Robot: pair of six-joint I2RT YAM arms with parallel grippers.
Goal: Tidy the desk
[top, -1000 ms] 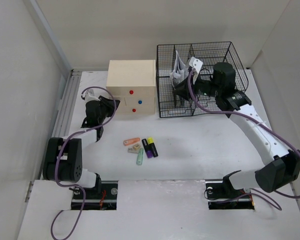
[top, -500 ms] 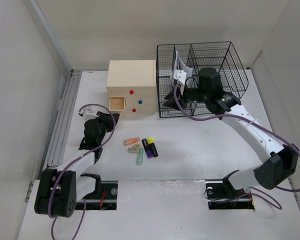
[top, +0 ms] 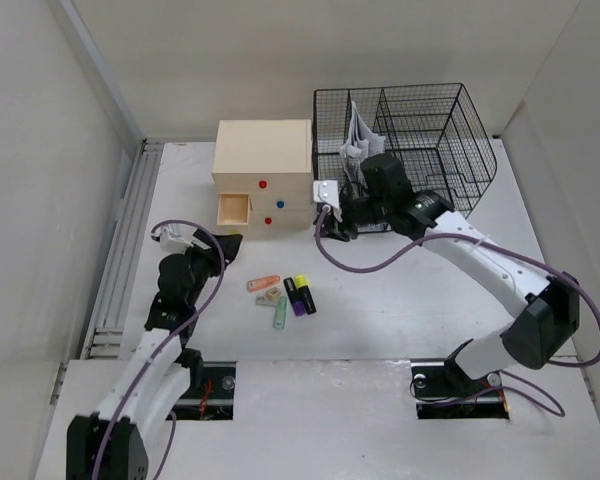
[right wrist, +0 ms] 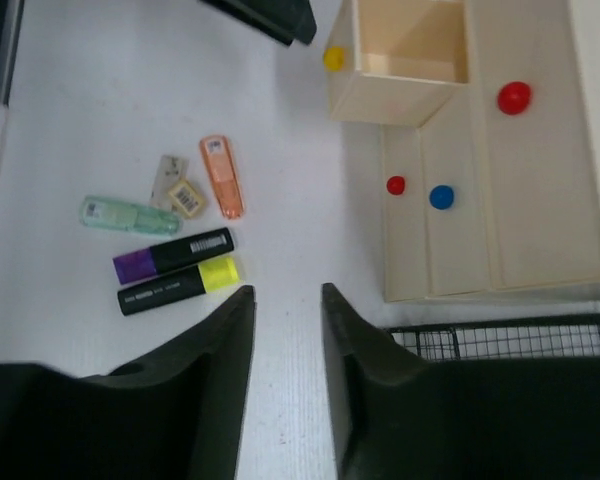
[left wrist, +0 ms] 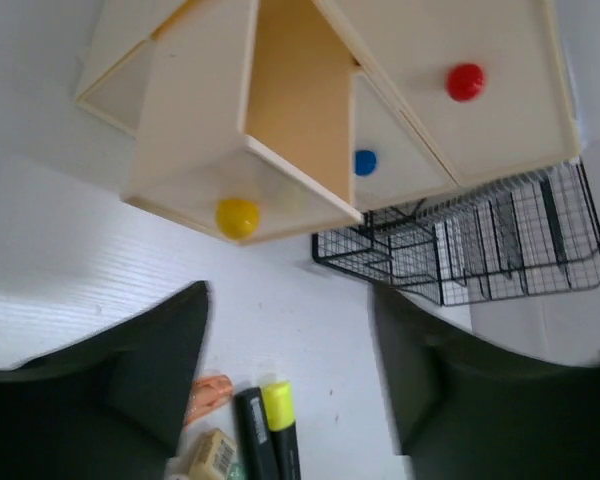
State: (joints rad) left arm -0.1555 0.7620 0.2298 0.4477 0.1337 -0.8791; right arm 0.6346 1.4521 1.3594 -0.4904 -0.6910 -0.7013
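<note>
The white desk holds a cream drawer box whose yellow-knobbed drawer stands pulled out and looks empty. Small items lie in a cluster at the middle: an orange piece, an eraser, a green tube, a purple highlighter and a yellow highlighter. My left gripper is open and empty, just short of the open drawer. My right gripper is open and empty, hovering in front of the box, right of the highlighters.
A black wire mesh rack stands at the back right with a grey-white cloth in its left compartment. A metal rail runs along the left side. White walls border the desk.
The yellow-knobbed drawer came out; my left gripper let go and drew back toward the near side. My right gripper left the rack and swung left and down in front of the box.
</note>
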